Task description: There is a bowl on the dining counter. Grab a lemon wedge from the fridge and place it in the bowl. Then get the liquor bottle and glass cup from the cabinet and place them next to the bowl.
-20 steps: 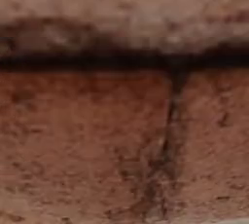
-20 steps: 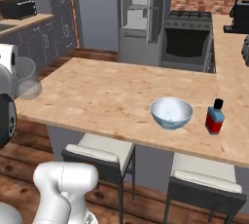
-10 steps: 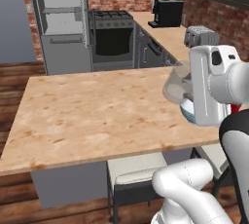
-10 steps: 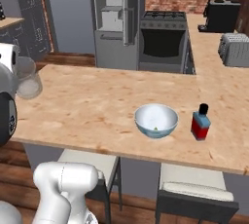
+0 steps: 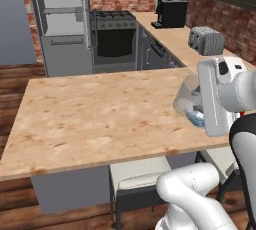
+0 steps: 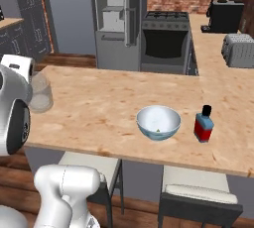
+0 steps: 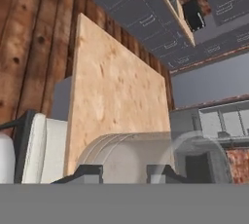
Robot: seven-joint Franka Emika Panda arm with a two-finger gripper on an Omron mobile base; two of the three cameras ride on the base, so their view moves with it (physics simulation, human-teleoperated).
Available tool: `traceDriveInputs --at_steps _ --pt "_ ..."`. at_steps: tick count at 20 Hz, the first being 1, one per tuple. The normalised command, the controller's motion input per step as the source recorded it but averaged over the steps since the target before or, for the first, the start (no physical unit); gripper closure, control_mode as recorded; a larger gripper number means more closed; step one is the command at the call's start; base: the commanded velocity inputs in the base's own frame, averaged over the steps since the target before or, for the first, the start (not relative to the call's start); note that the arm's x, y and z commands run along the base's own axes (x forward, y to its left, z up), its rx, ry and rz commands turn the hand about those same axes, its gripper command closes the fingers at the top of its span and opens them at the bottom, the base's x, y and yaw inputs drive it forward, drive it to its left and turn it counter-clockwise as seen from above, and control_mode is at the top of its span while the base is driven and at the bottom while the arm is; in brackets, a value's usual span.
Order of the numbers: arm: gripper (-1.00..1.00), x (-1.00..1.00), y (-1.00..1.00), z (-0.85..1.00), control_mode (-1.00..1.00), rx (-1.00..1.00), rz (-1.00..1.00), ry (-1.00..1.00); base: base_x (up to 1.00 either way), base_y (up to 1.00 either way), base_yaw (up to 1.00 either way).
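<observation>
Glass cup (image 7: 146, 152) clamped between pincer (image 7: 125, 173) tips, above dining counter (image 7: 112, 96)

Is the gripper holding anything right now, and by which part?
Yes. The gripper holds the glass cup, its jaws closed on the cup's side wall; the exact height of the hold is hidden.

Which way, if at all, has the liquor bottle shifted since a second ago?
No. The liquor bottle still stands right of the bowl; only the camera moved.

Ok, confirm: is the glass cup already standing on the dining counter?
No, the glass cup is held in the gripper, above the dining counter.
</observation>
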Motion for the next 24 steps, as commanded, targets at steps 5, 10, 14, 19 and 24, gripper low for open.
traceDriveInputs --at_steps 5,10,14,19,24 --pt "1.00 0.25 -0.50 -0.44 -1.00 0.00 0.02 0.05 0.00 0.00 0.00" --pt "1.00 0.19 -0.67 -0.39 -1.00 0.00 0.11 0.00 0.00 0.00 0.00" --pt "1.00 0.34 -0.61 -0.48 -1.00 -0.05 0.10 0.00 0.00 0.00 0.00" --pt "1.00 0.56 -0.27 -0.51 -1.00 -0.13 0.07 0.01 0.00 0.00 0.00" --pt "1.00 0.58 -0.01 -0.51 -1.00 -0.17 0.02 0.00 0.00 0.00 0.00"
